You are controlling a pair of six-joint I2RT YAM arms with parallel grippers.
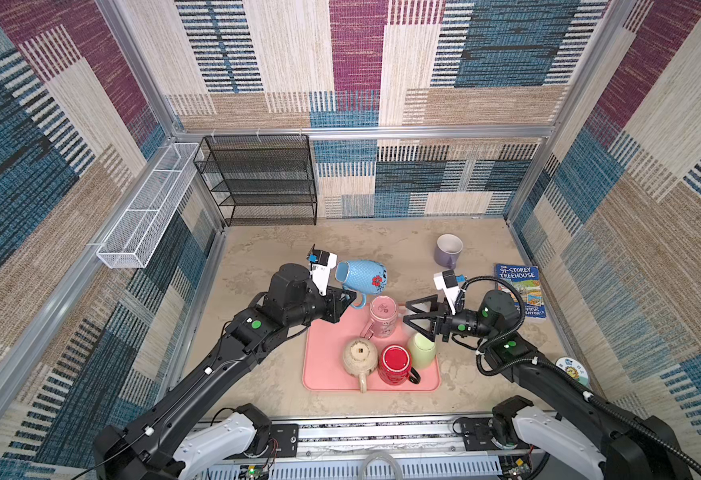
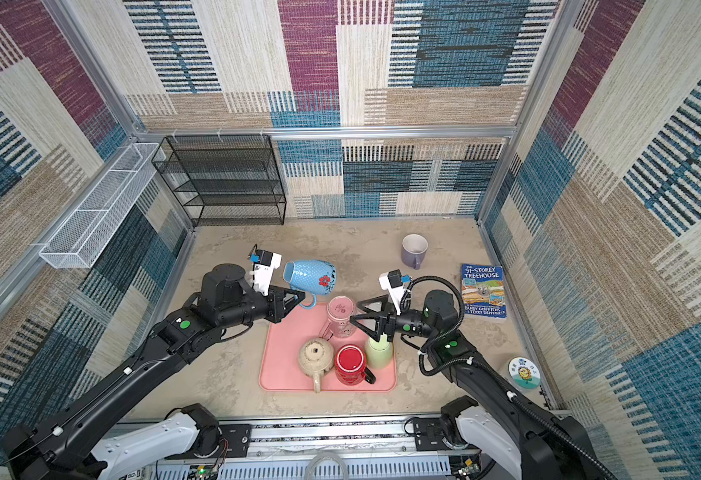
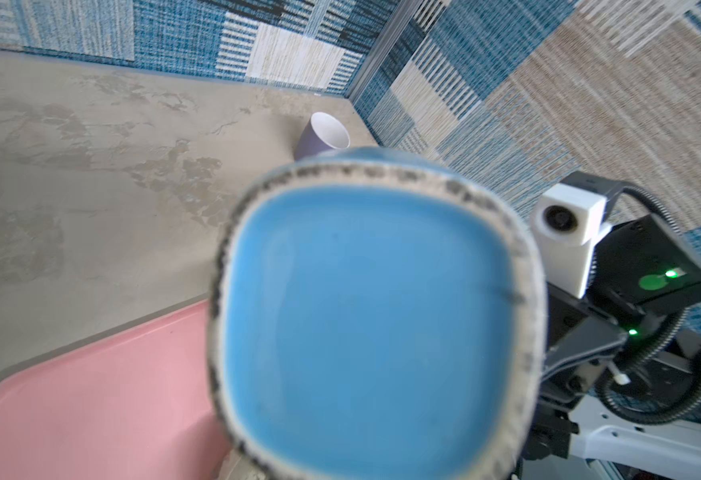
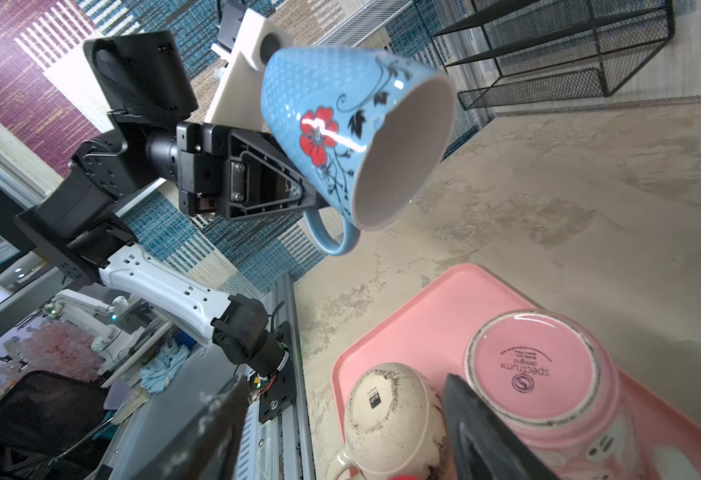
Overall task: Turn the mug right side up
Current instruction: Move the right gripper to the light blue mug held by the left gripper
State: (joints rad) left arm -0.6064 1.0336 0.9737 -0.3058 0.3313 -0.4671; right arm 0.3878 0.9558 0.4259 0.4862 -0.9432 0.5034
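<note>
The left tool is clenched on the handle of the blue floral mug, held sideways in the air over the far-left corner of the pink tray. The right tool gapes, released, just beside the inverted pink mug.

walls: patchwork weave | floor: mottled beige | black mesh shelf: back-left | white wire basket: wall-hung

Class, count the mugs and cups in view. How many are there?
7. Five on the pink tray: pink mug, beige mug, red mug, green cup, white cup. The left gripper holds the blue mug; the purple mug stands on the table.
</note>
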